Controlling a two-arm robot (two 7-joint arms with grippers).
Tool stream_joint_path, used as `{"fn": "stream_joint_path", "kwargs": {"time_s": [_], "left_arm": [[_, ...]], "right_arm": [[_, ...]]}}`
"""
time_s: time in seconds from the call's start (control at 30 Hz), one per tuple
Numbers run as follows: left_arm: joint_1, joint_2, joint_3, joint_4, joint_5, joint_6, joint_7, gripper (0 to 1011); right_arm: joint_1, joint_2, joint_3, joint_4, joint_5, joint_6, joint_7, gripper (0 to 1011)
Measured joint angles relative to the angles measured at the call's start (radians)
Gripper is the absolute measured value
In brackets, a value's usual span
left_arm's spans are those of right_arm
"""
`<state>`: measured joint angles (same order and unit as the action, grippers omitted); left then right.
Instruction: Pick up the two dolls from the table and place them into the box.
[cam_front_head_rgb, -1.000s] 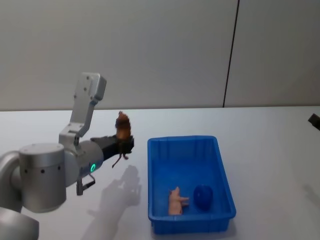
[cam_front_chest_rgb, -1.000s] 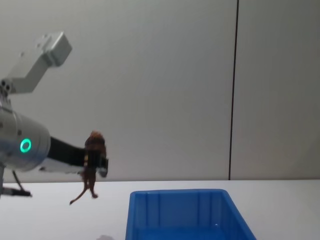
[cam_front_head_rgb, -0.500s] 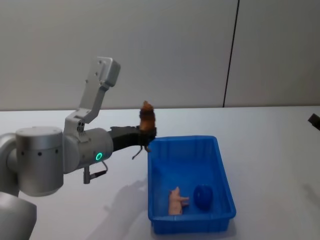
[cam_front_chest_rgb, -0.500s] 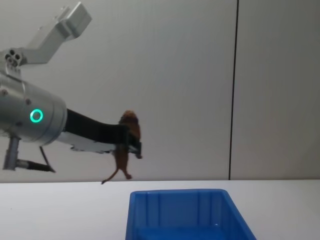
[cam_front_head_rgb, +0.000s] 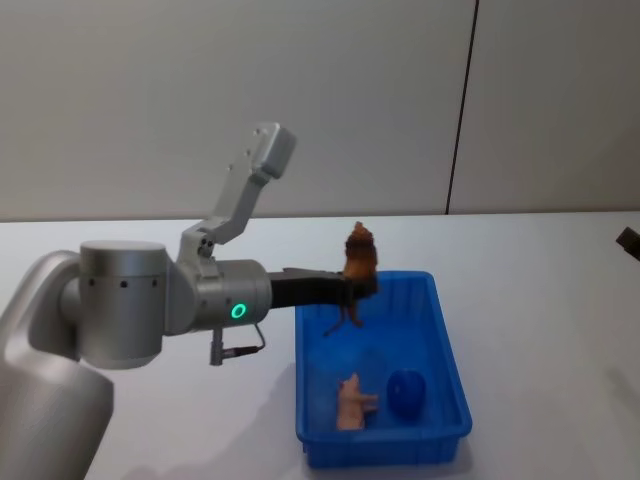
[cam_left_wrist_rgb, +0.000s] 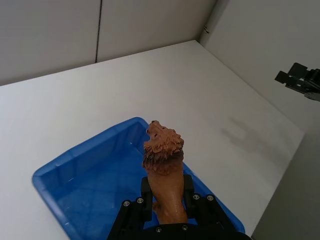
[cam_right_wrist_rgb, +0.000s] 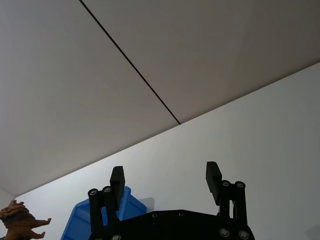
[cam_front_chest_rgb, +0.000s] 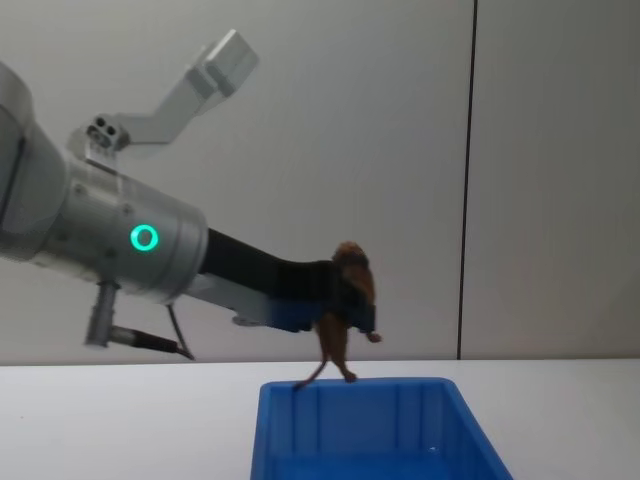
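Count's easy: two dolls, brown one (cam_front_head_rgb: 360, 262) and pink one (cam_front_head_rgb: 350, 401), plus one blue box (cam_front_head_rgb: 448, 363).

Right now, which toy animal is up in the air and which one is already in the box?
The brown lion is in the air, clamped in the left gripper above the blue box. The pink pig lies inside on the box floor.

Hind part of small brown lion figure (cam_left_wrist_rgb: 163, 170) hidden between fingers (cam_left_wrist_rgb: 144, 196) of left gripper (cam_left_wrist_rgb: 167, 200); dark blue lump (cam_front_head_rgb: 406, 392) in box unidentifiable.
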<state>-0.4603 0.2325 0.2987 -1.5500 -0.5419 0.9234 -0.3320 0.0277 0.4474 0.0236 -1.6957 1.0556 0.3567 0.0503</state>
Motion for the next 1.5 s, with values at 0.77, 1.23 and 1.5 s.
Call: {"fn": "stream_joint_path", "kwargs": {"time_s": [0.77,1.23,1.5], "left_arm": [[-0.057,-0.038,0.033,0.102,0.002,0.010,-0.088,797],[-0.034,-0.022,0.028,0.044,0.012,-0.076,-0.036,1001],[-0.005,-0.003,0.015,-0.023,0.018,-0.159,0.031,1001]], "right_arm": [[0.000,0.000,0.000,0.000,0.000,0.000,0.000,1001],[0.000,0.000,0.000,0.000,0.000,0.000,0.000,1001],[0.000,0.000,0.000,0.000,0.000,0.000,0.000,1001]]}}
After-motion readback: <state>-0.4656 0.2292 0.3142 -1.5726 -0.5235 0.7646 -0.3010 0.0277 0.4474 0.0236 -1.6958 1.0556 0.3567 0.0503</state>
